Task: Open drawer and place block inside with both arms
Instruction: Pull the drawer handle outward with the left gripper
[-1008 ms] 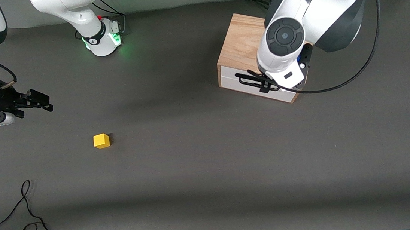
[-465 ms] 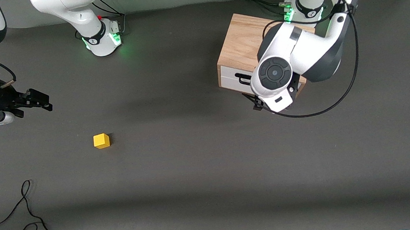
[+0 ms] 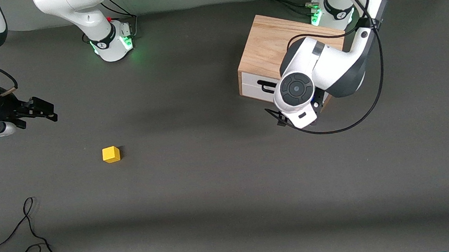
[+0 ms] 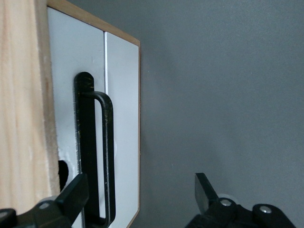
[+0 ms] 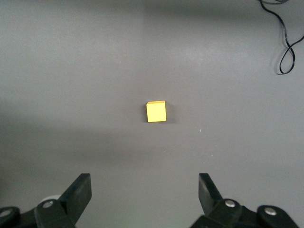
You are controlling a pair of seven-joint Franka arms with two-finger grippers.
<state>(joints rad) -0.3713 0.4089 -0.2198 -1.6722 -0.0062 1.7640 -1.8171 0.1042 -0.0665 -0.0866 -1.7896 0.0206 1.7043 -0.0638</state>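
The left pincer, its fingers spread wide, sits just in front of the drawer, whose black bar handle is not yet gripped and whose white front lies flush in the wooden cabinet. The right pincer, also open, waits above the yellow block on the table, well apart from the cabinet. By this reading, opening, pickup and placing all remain.

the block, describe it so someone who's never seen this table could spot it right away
Start at the wooden cabinet near the left arm's base, then look toward the right arm's end of the dark grey table, nearer the front camera. The block sits there alone: a small bright yellow cube, the only coloured thing on the bare surface.
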